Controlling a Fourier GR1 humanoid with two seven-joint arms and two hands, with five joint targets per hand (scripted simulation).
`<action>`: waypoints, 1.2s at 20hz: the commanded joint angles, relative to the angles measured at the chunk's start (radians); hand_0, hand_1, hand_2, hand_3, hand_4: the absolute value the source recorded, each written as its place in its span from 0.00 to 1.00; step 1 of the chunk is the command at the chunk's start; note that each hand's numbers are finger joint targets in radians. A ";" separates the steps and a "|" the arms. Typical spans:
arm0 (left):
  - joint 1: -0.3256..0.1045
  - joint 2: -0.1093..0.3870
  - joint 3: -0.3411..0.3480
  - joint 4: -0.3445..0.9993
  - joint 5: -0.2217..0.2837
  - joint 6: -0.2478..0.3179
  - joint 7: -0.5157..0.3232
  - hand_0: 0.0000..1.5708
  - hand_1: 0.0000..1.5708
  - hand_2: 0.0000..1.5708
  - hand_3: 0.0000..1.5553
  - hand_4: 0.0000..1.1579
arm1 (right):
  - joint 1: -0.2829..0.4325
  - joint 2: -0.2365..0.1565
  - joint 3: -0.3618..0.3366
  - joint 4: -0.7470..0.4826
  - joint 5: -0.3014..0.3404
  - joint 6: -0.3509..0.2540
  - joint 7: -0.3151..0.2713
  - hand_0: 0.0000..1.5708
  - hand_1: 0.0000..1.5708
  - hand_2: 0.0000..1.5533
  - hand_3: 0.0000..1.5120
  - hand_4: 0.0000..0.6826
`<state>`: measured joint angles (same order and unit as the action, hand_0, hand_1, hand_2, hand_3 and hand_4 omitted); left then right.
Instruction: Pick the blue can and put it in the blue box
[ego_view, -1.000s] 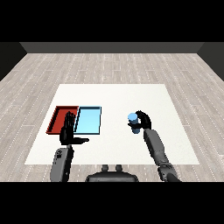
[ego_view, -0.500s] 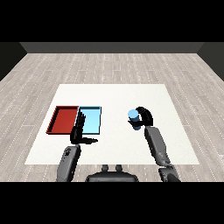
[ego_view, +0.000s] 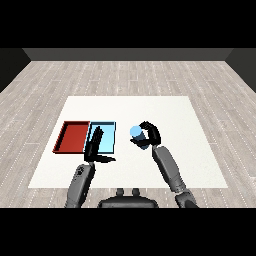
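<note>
The blue can (ego_view: 137, 134) is held tilted, its top leaning left, above the white table, with my right hand (ego_view: 149, 135) curled round it from the right. It hangs a short way right of the light blue tray (ego_view: 107, 131), which lies beside the red tray (ego_view: 73, 136). My left hand (ego_view: 94, 146) is open, its fingers straight and pointing up over the blue tray's near left part, thumb stuck out to the right.
The white table (ego_view: 165, 115) spreads around the two trays, with bare surface behind and to the right of the can. A wooden floor surrounds the table.
My right hand has carried the blue can leftward, closer to the blue tray. My left hand has shifted right, from over the red tray to over the blue tray's left part.
</note>
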<state>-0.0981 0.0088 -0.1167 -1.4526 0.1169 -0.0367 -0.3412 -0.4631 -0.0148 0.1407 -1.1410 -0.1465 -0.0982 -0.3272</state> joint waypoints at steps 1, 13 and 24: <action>0.003 -0.008 -0.065 -0.007 -0.021 0.064 0.012 0.00 0.00 0.00 0.00 0.00 | 0.016 0.014 0.018 -0.037 0.011 -0.018 0.012 0.91 0.91 0.93 0.94 0.97; -0.168 -0.009 -0.144 0.228 0.056 0.163 -0.038 0.00 0.00 0.00 0.00 0.00 | -0.018 0.015 0.140 -0.111 -0.027 -0.111 0.067 0.90 0.90 0.93 0.94 0.97; -0.271 -0.009 -0.330 0.356 0.171 0.308 -0.028 0.00 0.00 0.00 0.00 0.00 | -0.013 0.015 0.169 -0.058 -0.050 -0.077 -0.025 0.89 0.89 0.93 0.93 0.99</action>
<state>-0.3476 0.0001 -0.3794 -1.1182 0.2438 0.2249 -0.3759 -0.4794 -0.0033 0.2749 -1.2263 -0.1724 -0.1630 -0.3052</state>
